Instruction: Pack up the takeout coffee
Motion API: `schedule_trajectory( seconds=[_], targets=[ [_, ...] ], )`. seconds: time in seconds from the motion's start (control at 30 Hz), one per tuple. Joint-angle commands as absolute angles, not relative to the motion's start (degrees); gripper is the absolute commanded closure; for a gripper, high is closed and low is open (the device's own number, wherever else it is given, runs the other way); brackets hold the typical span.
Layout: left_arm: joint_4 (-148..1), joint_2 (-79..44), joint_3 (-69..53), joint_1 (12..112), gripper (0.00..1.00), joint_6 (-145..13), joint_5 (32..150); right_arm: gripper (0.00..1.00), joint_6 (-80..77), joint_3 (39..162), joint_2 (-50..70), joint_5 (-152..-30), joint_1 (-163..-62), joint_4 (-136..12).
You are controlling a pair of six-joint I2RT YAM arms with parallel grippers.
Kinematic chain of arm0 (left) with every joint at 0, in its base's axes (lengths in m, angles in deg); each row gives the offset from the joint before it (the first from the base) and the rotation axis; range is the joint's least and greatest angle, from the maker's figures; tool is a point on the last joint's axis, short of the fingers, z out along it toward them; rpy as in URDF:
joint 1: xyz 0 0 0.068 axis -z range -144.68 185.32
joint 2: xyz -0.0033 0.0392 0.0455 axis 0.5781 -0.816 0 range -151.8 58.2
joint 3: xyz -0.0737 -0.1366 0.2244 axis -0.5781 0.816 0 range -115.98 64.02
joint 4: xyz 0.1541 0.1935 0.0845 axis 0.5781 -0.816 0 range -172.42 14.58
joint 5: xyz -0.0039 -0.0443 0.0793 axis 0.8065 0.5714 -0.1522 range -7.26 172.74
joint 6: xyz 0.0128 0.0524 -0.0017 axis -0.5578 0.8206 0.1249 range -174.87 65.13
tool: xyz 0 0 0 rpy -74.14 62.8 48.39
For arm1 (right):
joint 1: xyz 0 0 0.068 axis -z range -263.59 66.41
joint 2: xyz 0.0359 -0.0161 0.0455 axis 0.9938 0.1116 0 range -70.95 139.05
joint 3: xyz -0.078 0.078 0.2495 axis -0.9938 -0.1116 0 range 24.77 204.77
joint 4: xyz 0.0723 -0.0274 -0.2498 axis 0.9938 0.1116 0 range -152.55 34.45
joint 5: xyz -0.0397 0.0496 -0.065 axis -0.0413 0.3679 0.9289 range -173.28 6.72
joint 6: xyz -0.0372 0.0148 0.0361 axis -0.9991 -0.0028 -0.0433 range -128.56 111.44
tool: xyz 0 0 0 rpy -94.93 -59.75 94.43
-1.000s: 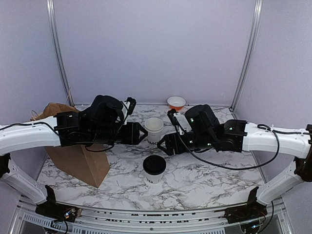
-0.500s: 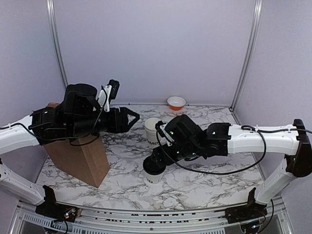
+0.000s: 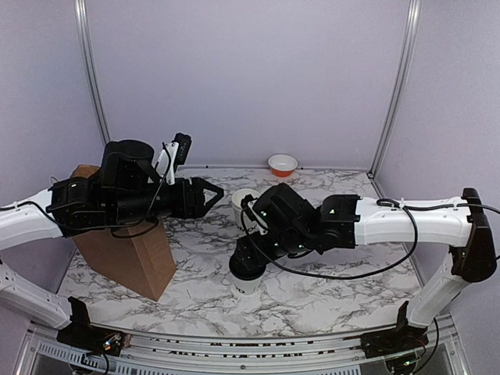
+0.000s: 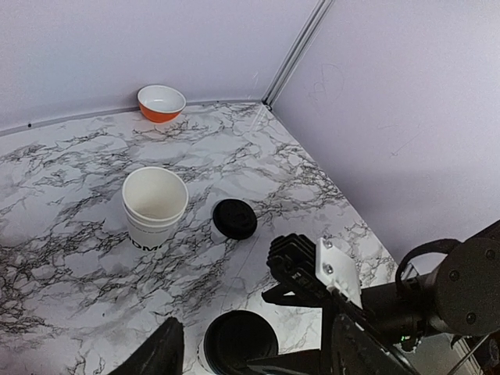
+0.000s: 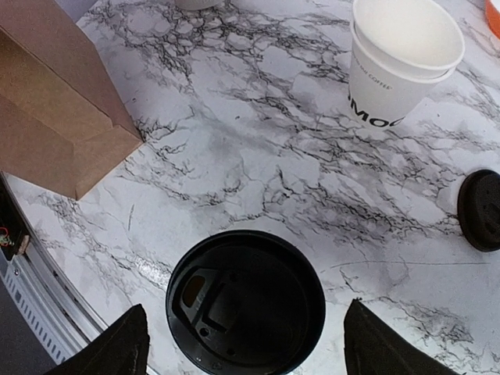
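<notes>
White arm links [image 3: 406,223], black joints [image 3: 312,223], looping black cables [image 3: 344,275].

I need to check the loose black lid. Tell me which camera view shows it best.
Left wrist: the loose lid lies whole and unobstructed on the marble table beside the open cup. The right wrist view cuts it off at the right edge. In the top external view the right arm hides it.

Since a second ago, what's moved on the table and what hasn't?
The right gripper swung from the open cup toward the near edge and now straddles the lidded cup, jaws open, not gripping. The left gripper drew back slightly left and up, jaws open. Cups, loose lid, bag and bowl stayed put.
</notes>
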State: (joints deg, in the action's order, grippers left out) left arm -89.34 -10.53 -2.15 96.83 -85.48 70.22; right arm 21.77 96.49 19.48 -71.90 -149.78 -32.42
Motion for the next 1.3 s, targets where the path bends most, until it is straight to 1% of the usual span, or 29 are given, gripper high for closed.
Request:
schedule_trajectory(
  seconds=[0.0, 0.33, 0.6, 0.83, 1.1, 1.27],
  targets=[
    [-87.6, -8.7, -1.6, 97.0, 0.35, -85.3, 69.4, 0.17, 21.3, 101.1, 22.4, -68.7, -151.6, -28.6],
    [-87.6, -8.0, -1.9, 97.0, 0.34, -85.0, 67.1, 0.14, 20.3, 104.6, 27.2, -64.5, -153.8, -24.3],
    [-87.7, -8.3, -2.2, 96.9, 0.34, -84.8, 66.9, 0.15, 20.7, 106.6, 29.9, -62.4, -154.8, -21.7],
    [-87.7, -8.0, -1.9, 96.9, 0.34, -85.2, 66.7, 0.21, 21.5, 106.5, 30.7, -61.7, -155.2, -20.9],
    [-87.8, -7.6, -2.0, 96.9, 0.33, -85.8, 65.6, 0.35, 22.6, 106.5, 30.0, -60.4, -155.3, -20.3],
    [-87.7, -7.2, -2.4, 96.9, 0.32, -86.6, 64.5, 0.37, 22.5, 105.3, 27.4, -59.5, -155.2, -21.7]
  ],
)
